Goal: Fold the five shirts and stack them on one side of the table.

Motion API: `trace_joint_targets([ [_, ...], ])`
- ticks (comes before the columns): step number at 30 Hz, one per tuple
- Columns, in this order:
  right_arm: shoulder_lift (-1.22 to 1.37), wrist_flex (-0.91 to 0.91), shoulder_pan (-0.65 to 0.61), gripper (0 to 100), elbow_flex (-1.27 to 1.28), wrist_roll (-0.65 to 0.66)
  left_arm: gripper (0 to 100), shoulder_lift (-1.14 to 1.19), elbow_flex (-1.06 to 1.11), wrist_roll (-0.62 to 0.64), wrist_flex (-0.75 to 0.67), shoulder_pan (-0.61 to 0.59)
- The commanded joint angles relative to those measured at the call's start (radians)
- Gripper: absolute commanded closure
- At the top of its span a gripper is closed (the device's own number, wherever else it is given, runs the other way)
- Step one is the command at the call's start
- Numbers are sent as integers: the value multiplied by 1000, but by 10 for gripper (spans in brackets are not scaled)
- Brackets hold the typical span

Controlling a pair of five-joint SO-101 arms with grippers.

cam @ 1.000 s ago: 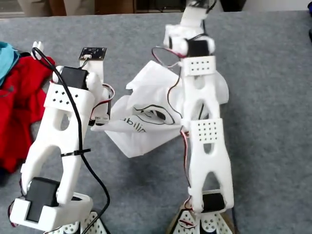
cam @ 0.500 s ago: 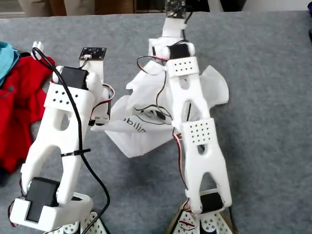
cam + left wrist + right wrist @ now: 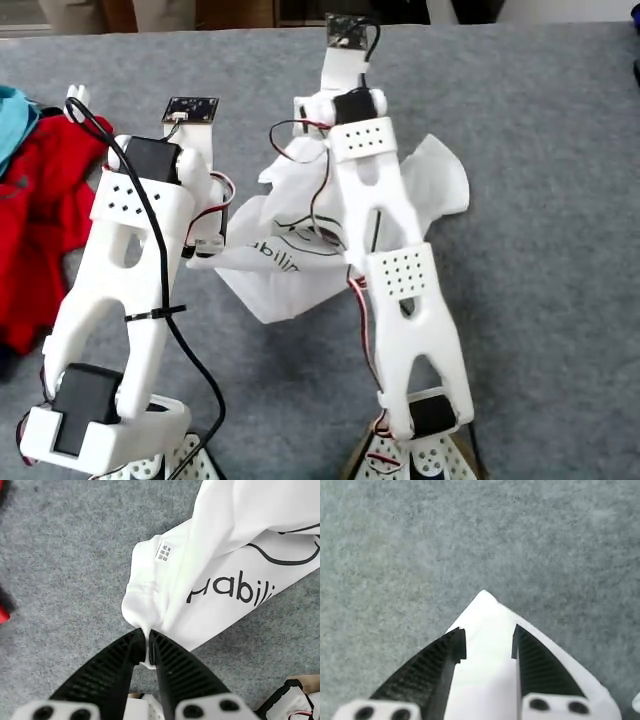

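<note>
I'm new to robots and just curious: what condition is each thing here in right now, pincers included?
White shirt: crumpled, unfolded, one edge pinched.
Red shirt: loose heap, unfolded.
Blue shirt: partly in view, bunched by the red one.
Left pincer: shut on the white shirt's edge.
Right pincer: open, over a corner of the white shirt.

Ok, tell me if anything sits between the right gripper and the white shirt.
Nothing visible does. The right gripper is open over a corner of the white shirt, with only cloth showing between its jaws.
</note>
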Motion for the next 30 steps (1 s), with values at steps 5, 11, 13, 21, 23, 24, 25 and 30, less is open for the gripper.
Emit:
trace_joint_targets([
  [5,10,2,-36,825,19,-23,981,-31,0,51,11,5],
  [11,97,-94,-25,825,24,-15,981,-31,-5,51,11,6],
  [13,130,-153,-21,825,24,-14,981,-31,-2,51,11,6],
  [21,176,-321,-10,826,27,20,981,-31,0,49,11,6],
  [23,182,-325,-4,827,22,20,981,-31,0,49,11,6],
  [24,183,-325,1,827,22,20,981,-31,0,49,11,6],
  [25,183,-325,2,827,22,20,981,-31,0,49,11,6],
  [30,182,-316,16,882,27,20,981,-31,0,49,11,6],
])
